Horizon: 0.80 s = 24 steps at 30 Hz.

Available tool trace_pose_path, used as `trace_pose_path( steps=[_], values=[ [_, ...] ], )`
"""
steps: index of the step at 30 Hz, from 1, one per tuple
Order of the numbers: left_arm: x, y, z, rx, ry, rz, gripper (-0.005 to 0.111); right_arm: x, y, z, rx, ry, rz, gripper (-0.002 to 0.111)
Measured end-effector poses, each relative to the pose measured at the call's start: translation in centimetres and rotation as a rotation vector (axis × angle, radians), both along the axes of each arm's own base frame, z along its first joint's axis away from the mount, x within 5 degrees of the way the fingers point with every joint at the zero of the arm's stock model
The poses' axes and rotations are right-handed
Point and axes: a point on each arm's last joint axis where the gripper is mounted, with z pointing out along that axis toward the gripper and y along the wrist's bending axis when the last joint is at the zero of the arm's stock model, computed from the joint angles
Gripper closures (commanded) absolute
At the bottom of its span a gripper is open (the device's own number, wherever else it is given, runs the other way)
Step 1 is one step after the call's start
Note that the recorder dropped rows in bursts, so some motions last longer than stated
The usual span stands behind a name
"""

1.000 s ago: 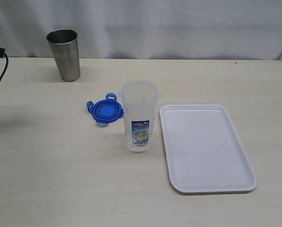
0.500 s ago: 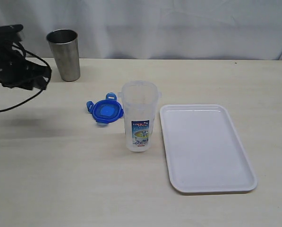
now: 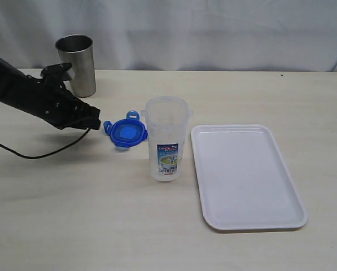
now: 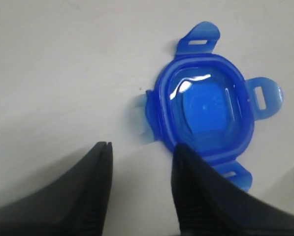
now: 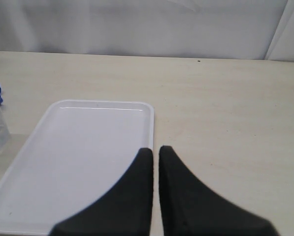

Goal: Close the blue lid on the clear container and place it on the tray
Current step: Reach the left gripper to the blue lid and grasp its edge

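Observation:
The blue lid (image 3: 126, 131) lies flat on the table with its flaps spread, just left of the clear container (image 3: 166, 138), which stands upright and uncovered. The white tray (image 3: 244, 175) lies to the container's right with nothing on it. My left gripper (image 3: 95, 121) hovers low just left of the lid. In the left wrist view the left gripper (image 4: 142, 147) is open with only table between its fingers, and the lid (image 4: 206, 110) sits just past one fingertip. My right gripper (image 5: 155, 150) is shut and holds nothing, above the tray's (image 5: 87, 147) edge; it is outside the exterior view.
A grey steel tumbler (image 3: 76, 65) stands at the back left, just behind my left arm. A black cable (image 3: 38, 153) trails from that arm across the table. A white curtain backs the table.
My left arm has swung in from the far left, past the tumbler, down toward the blue lid. Lid, container and tray have not moved.

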Motion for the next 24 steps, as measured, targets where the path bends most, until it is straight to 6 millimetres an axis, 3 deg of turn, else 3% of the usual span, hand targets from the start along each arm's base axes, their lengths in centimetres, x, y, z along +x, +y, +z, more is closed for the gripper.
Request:
trace_pose_path(
  steps=[17,24],
  values=[
    [-0.1,-5.2,-0.9,0.135,-0.154,-0.017,0.069,0.0,0.0,0.0,0.000,0.000,0.000,0.104],
    [0.3,-5.3,-1.3,0.149,-0.173,0.061,0.069,0.0,0.0,0.0,0.000,0.000,0.000,0.104]
  ],
)
